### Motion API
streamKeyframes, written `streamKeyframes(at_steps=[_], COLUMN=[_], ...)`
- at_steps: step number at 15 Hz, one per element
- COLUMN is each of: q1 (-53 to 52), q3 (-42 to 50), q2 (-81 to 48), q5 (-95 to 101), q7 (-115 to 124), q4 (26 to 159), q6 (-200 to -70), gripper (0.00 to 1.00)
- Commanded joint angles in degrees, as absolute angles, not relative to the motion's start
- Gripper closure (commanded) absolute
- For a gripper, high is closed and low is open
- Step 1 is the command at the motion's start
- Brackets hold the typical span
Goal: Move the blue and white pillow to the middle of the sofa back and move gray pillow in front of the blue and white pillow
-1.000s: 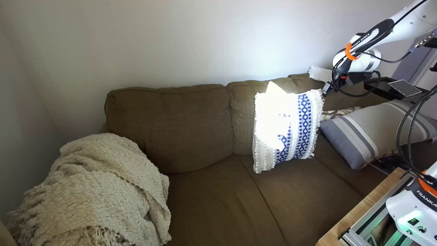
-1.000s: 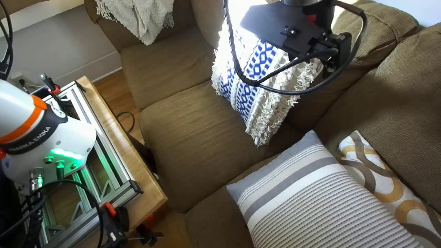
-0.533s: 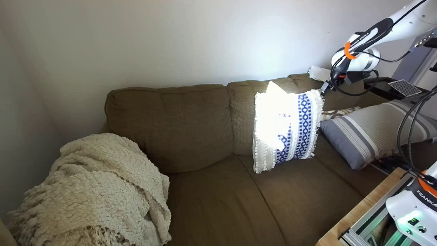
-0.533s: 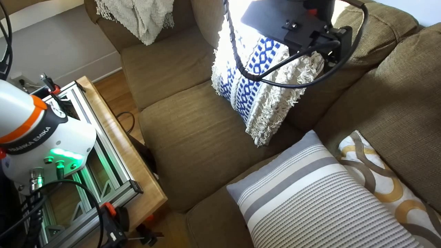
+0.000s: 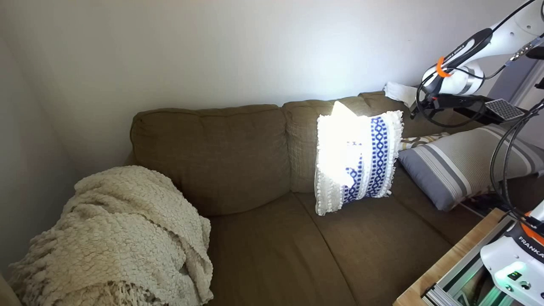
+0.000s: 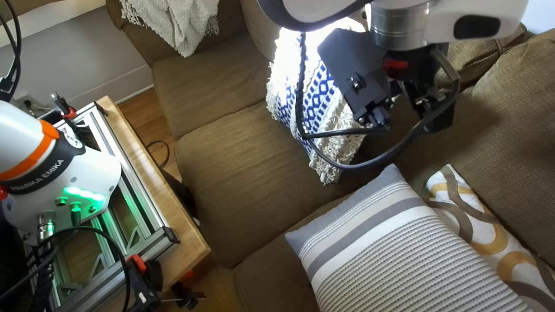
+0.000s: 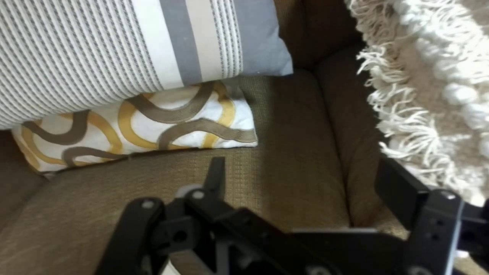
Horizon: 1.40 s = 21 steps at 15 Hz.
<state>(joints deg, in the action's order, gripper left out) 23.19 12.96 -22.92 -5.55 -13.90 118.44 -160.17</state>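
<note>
Blue and white pillow (image 5: 361,163), right of frame centre, seemingly propped by sofa back (image 5: 212,155), contact hidden. Tool (image 7: 303,179) spread, empty, presumably for gray pillow (image 5: 465,161), far right.

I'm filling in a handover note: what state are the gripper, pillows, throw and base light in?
Gripper: open, holding nothing
Blue and white pillow: standing on edge before the sofa back, partly washed out by glare
Gray pillow: tilted, unheld
Yellow-patterned pillow: partly covered by the gray pillow
Throw: rumpled, draped
Base light: glowing green
</note>
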Motion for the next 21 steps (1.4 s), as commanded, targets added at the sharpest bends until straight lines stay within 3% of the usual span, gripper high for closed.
streamKeyframes(at_steps=[1,21], q1=[24.5,18.4], q3=[14.1,27.9], q2=[-28.0,-49.7], q5=[-8.1,-17.1], q7=[-6.3,40.6], q4=[116.7,105.2], q6=[-164.2,-163.1], gripper=[0.00,0.00])
